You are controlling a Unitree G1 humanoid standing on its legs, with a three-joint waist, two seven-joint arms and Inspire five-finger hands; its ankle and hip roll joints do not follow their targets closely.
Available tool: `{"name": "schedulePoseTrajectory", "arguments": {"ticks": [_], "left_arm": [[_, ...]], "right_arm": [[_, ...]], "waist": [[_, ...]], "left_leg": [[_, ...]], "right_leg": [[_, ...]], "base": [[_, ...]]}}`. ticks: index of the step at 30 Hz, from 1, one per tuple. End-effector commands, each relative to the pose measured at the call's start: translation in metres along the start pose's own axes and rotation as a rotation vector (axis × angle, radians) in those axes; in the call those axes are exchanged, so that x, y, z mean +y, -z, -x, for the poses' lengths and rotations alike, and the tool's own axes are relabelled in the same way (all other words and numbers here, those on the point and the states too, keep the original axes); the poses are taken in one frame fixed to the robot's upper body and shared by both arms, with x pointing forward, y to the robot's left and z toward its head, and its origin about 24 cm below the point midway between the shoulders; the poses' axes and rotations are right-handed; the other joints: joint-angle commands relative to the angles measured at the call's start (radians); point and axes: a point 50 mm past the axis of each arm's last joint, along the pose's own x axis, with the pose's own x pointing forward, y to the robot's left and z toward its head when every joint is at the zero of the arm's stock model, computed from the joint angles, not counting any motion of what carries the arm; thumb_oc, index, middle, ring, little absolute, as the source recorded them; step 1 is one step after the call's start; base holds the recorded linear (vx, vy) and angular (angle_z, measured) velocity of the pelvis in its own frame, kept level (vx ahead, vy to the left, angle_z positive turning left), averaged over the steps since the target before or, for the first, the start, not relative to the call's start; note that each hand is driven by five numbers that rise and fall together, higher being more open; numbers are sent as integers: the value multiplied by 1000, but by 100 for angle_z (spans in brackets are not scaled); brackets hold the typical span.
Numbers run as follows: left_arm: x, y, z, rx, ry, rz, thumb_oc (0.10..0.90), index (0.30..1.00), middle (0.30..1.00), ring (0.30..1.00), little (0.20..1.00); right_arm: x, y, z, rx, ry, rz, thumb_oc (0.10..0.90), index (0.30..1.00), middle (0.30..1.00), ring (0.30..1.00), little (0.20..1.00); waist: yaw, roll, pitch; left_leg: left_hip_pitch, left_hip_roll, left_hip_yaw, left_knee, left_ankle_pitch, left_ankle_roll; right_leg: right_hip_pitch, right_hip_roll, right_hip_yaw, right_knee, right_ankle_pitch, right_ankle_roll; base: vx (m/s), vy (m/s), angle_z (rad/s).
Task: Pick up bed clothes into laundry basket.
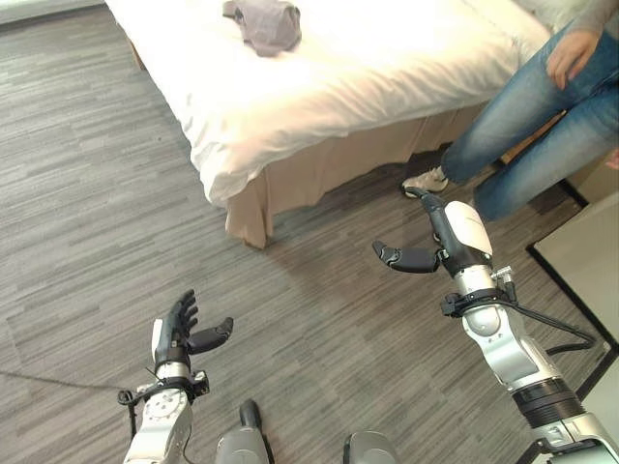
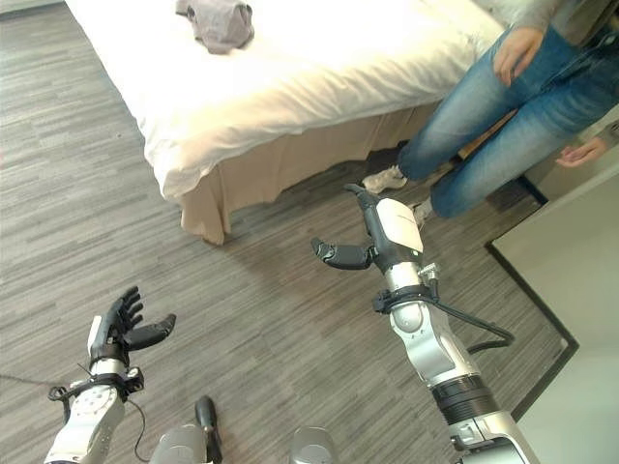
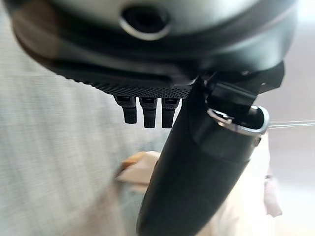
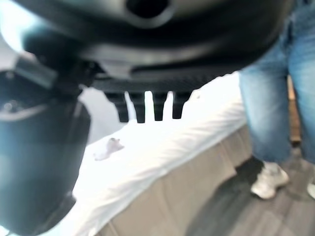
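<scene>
A crumpled grey-brown garment (image 1: 264,24) lies on the white bed (image 1: 319,77) near its far side, also seen small in the right wrist view as the garment (image 4: 108,148). My left hand (image 1: 181,333) hangs low at the lower left over the floor, fingers straight and open, holding nothing. My right hand (image 1: 447,242) is raised higher, right of centre, near the bed's corner, open with its thumb sticking out to the left. Both hands are well short of the garment.
A person in blue jeans (image 1: 542,116) and white shoes (image 1: 426,181) stands at the bed's right side, close to my right hand. Grey striped carpet (image 1: 97,213) spreads before the bed. A pale surface with a dark edge (image 1: 585,261) lies at the right.
</scene>
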Motion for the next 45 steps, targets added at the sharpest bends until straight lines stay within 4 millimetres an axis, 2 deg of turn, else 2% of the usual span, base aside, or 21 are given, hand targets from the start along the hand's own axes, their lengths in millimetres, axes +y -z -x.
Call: {"name": "schedulePoseTrajectory", "arguments": {"ticks": [1, 2, 4, 6, 11, 13, 15, 16, 17, 19, 20, 21, 25, 30, 32, 37, 38, 39, 42, 43, 45], "left_arm": [[8, -43, -2, -247, -1, -19, 800, 900, 900, 900, 900], [8, -43, -2, -247, -1, -18, 800, 900, 900, 900, 900], [6, -50, -3, -269, 20, -11, 800, 900, 900, 900, 900], [8, -52, 15, -314, 90, -6, 800, 900, 900, 900, 900], [18, -39, 29, -264, 115, 16, 800, 900, 900, 900, 900], [20, -30, 36, -227, 107, 44, 800, 900, 900, 900, 900], [19, -26, 39, -213, 97, 78, 800, 900, 900, 900, 900], [19, -25, 40, -213, 77, 125, 800, 900, 900, 900, 900], [19, -25, 40, -215, 76, 127, 800, 900, 900, 900, 900], [20, -24, 43, -218, 62, 157, 800, 900, 900, 900, 900], [23, -23, 45, -215, 53, 169, 800, 900, 900, 900, 900], [27, -22, 47, -211, 35, 184, 800, 900, 900, 900, 900], [35, -32, 45, -258, 20, 163, 800, 900, 900, 900, 900], [43, -51, 38, -349, -13, 149, 800, 900, 900, 900, 900], [44, -55, 36, -362, -15, 131, 800, 900, 900, 900, 900], [45, -76, 24, -445, -32, 94, 800, 900, 900, 900, 900], [26, -125, -11, -572, -26, -38, 800, 900, 900, 900, 900], [25, -126, -11, -575, -27, -39, 800, 900, 900, 900, 900], [10, -150, -23, -650, -54, 5, 800, 900, 900, 900, 900], [11, -157, -30, -660, -92, 13, 800, 900, 900, 900, 900], [7, -166, -40, -665, -105, 24, 800, 900, 900, 900, 900]], "right_arm": [[-57, -27, -25, -154, 234, -16, 800, 900, 900, 900, 900], [-57, -27, -25, -154, 233, -16, 800, 900, 900, 900, 900], [-60, -27, -21, -160, 241, -27, 800, 900, 900, 900, 900], [-74, -15, -15, -138, 276, 17, 800, 900, 900, 900, 900], [-91, -7, -10, -123, 288, 58, 800, 900, 900, 900, 900], [-96, -8, -10, -133, 288, 68, 800, 900, 900, 900, 900], [-100, -16, -14, -170, 307, 64, 800, 900, 900, 900, 900], [-111, -26, -23, -212, 329, 92, 800, 900, 900, 900, 900], [-112, -27, -23, -214, 330, 92, 800, 900, 900, 900, 900], [-122, -35, -33, -240, 353, 117, 800, 900, 900, 900, 900], [-123, -40, -38, -255, 351, 123, 800, 900, 900, 900, 900], [-125, -41, -41, -248, 345, 147, 800, 900, 900, 900, 900], [-123, -38, -47, -230, 302, 181, 800, 900, 900, 900, 900], [-117, -21, -55, -140, 255, 187, 800, 900, 900, 900, 900], [-114, -19, -59, -122, 234, 196, 800, 900, 900, 900, 900], [-111, -9, -66, -55, 241, 185, 800, 900, 900, 900, 900], [-73, -24, -72, -79, 189, 109, 800, 900, 900, 900, 900], [-74, -24, -72, -79, 193, 110, 800, 900, 900, 900, 900], [-53, -22, -82, -26, 177, 125, 800, 900, 900, 900, 900], [-59, -31, -90, -47, 205, 118, 800, 900, 900, 900, 900], [-56, -44, -95, -82, 213, 85, 800, 900, 900, 900, 900]], "waist": [[-28, -5, -27], [-38, -2, -26], [-89, -10, -18], [-73, -13, 0], [-81, -10, 1], [-83, -9, -8], [-81, 13, -5], [-55, 8, 21], [-59, 6, 21], [-27, -35, 44], [-12, -33, 52], [11, -24, 56], [41, 28, 33], [58, 53, -2], [56, 60, -14], [57, 23, -34], [7, 4, -53], [11, 5, -53], [-14, -6, -29], [-23, 7, -17], [-37, 10, -12]], "left_leg": [[-4, 64, -30, -97, 34, -59], [-2, 66, -41, -97, 28, -62], [64, 39, -83, -97, -28, -74], [87, 28, -126, -97, -43, -83], [164, 15, -176, -82, -104, -85], [170, 12, -178, 22, -155, -103], [117, 45, -175, 243, -73, -154], [24, 71, -168, 497, 50, -213], [16, 68, -170, 500, 55, -212], [-99, 96, -121, 691, 102, -215], [-141, 124, -91, 732, 94, -205], [-187, 158, -52, 647, 79, -185], [-179, 119, 7, 257, 50, -145], [-153, 135, 124, 39, 146, -143], [-122, 121, 115, -10, 150, -135], [-81, 83, 107, -52, 138, -109], [-35, 53, 137, -75, 104, -88], [-38, 55, 140, -77, 108, -86], [7, 32, 107, -97, 69, -61], [11, 59, 102, -97, 67, -62], [21, 68, 95, -97, 59, -72]], "right_leg": [[59, 79, -63, -242, 60, 3], [67, 81, -75, -242, 50, 0], [-6, 153, -130, -435, 72, -15], [-38, 157, -185, -517, 117, -17], [-25, 149, -231, -550, 136, -33], [17, 142, -222, -553, 128, -64], [84, 144, -229, -570, 112, -97], [147, 148, -223, -589, 88, -136], [143, 145, -225, -590, 93, -137], [198, 122, -223, -602, 69, -159], [216, 121, -213, -603, 57, -162], [250, 111, -221, -610, 41, -152], [301, 118, -211, -614, -14, -106], [364, 121, -240, -614, -58, -77], [374, 117, -238, -614, -64, -67], [409, 70, -235, -571, -38, -37], [379, 28, -229, -450, 15, 1], [372, 29, -226, -448, 18, 1], [228, 23, -163, -189, 137, 44], [146, 35, -137, -127, 143, 36], [89, 26, -136, -177, 114, 19]], "base": [[446, 33, 48], [479, -10, 41], [547, -93, 68], [400, -134, 75], [333, -138, 111], [276, -147, 17], [220, -143, 20], [123, -144, 23], [138, -204, 9], [144, -212, -13], [334, -124, -67], [445, 48, -57], [382, 95, -11], [345, 94, -8], [283, 123, 0], [342, 134, 3], [208, 119, 26], [282, 178, 34], [224, 109, 37], [261, -9, 34], [280, -88, 38]]}}
